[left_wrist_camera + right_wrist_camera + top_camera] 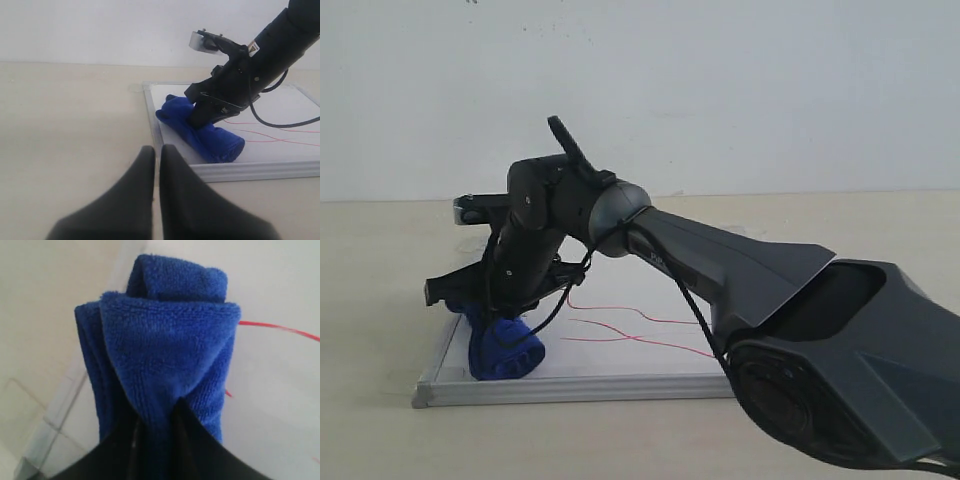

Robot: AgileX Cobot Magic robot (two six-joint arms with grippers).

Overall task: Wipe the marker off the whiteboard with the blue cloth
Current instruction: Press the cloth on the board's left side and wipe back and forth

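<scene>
The whiteboard (620, 360) lies flat on the table, silver frame around it. Thin red marker lines (640, 335) wave across its middle and show also in the left wrist view (280, 134) and the right wrist view (277, 327). The blue cloth (502, 350) rests bunched on the board's left end (200, 131), and my right gripper (495, 322) is shut on it, pinching a fold (165, 355) between its black fingers (192, 440). My left gripper (157, 150) hovers over the table off the board's left edge, its jaws closed together with nothing between them.
The right arm's large black body (820, 340) stretches across the board from the lower right and hides the board's right part. A beige tabletop (70, 125) surrounds the board. A white wall (720, 80) stands behind.
</scene>
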